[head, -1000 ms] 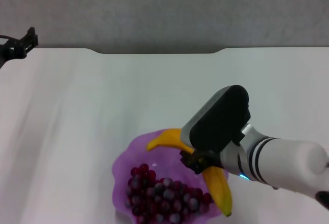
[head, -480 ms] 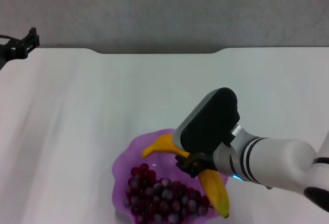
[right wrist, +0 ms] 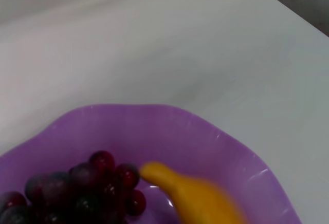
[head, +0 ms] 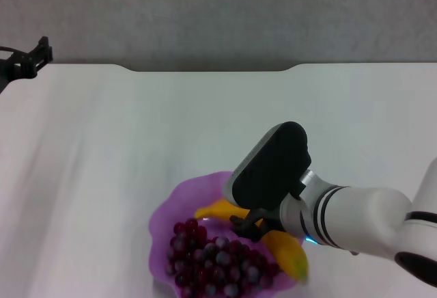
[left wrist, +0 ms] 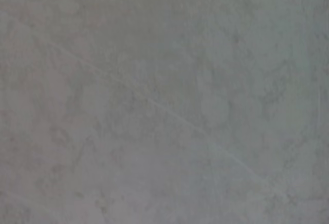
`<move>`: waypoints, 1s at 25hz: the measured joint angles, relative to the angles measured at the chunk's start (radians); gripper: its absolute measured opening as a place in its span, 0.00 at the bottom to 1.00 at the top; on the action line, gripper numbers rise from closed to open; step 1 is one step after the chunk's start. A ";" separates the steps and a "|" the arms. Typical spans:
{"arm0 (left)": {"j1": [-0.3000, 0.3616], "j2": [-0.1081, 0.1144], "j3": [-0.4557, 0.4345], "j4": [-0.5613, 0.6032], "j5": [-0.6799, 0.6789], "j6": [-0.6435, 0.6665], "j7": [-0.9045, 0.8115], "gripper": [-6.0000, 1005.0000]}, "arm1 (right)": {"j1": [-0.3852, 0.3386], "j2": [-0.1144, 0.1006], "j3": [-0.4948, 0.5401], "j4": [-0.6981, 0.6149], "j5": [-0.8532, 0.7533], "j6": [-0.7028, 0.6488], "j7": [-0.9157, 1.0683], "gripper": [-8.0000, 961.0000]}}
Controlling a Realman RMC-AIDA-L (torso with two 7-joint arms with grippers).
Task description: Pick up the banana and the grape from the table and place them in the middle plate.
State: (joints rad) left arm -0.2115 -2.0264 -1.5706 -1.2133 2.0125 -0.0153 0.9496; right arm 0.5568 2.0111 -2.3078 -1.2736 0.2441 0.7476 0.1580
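Reaching in over the near edge of the table (head: 136,147), the right gripper (head: 249,224) hangs above the middle plate (head: 171,206) with the banana (head: 283,250) directly beneath it. Its fingers are about half open at the fruit; they show below the black wrist housing in the head view. The banana runs under the gripper, 1 end showing toward the plate's centre on the gripper's left and the other end passing out beyond the plate's rim on the gripper's right. The grape (head: 212,260) lies in the plate just left of and nearer than the gripper, touching the banana's inner end.

The banana is a curved, yellow-orange fruit, blurred at its outer end. The grape is a heap of small, dark red-purple berries, several with a grey bloom. The plate is translucent purple with a wavy rim.

The right wrist view shows what the head view hides: the banana (right wrist: 195,196) tip resting against the grape (right wrist: 77,188) inside the plate's (right wrist: 169,126) smooth purple wall, with white table (right wrist: 154,44) beyond. None of the gripper's own fingers show there.

The left gripper (head: 31,59) is parked at the table's far left corner, well apart from the right gripper and the plate; its fingers cannot be read. The left wrist view shows only a mottled grey surface.
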 joint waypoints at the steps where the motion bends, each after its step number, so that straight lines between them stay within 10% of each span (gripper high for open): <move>1: 0.000 0.000 0.000 0.000 0.000 0.000 0.000 0.87 | 0.000 0.000 -0.002 -0.001 -0.001 -0.002 0.002 0.55; 12: 0.001 0.000 0.001 0.000 0.000 0.000 0.000 0.86 | 0.000 -0.002 -0.005 -0.025 -0.002 -0.009 0.003 0.92; 25: 0.002 -0.001 0.068 -0.027 -0.007 -0.009 -0.001 0.84 | -0.096 -0.007 0.210 -0.140 -0.004 -0.228 0.003 0.91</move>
State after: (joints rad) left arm -0.2092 -2.0276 -1.5030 -1.2403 2.0055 -0.0242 0.9483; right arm 0.4606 2.0043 -2.0981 -1.4135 0.2402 0.5198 0.1606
